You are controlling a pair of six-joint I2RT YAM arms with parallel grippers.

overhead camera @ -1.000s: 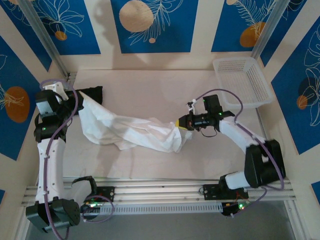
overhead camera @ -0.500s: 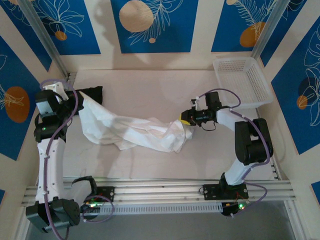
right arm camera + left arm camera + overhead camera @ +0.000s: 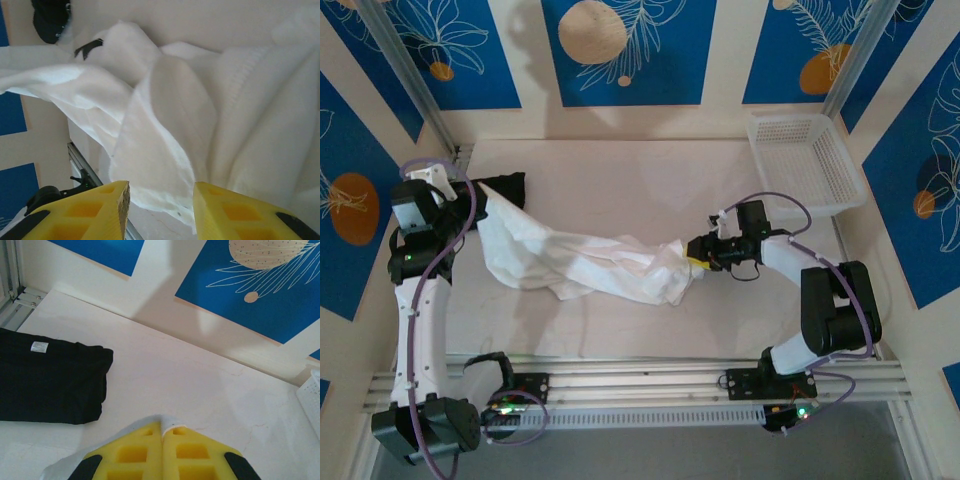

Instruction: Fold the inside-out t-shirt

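Pale tabletop under blue-panelled walls carries the white t-shirt, left hand pinching it, right hand parted.

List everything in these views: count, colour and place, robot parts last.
white thin cloth t-shirt: one, white, strung out crumpled across the table between the two claws
black folded cloth garment: one, black with a small white tag, far left corner of the table
white plastic mesh basket: one, white, far right corner
pale table top: one, cream, under the clothes and the basket
blue leaf-print wall panels: several, blue with tan and white, around the table
left claw: one, yellow pads, shut on the t-shirt's left end
right claw: one, yellow pads, open at the t-shirt's right end
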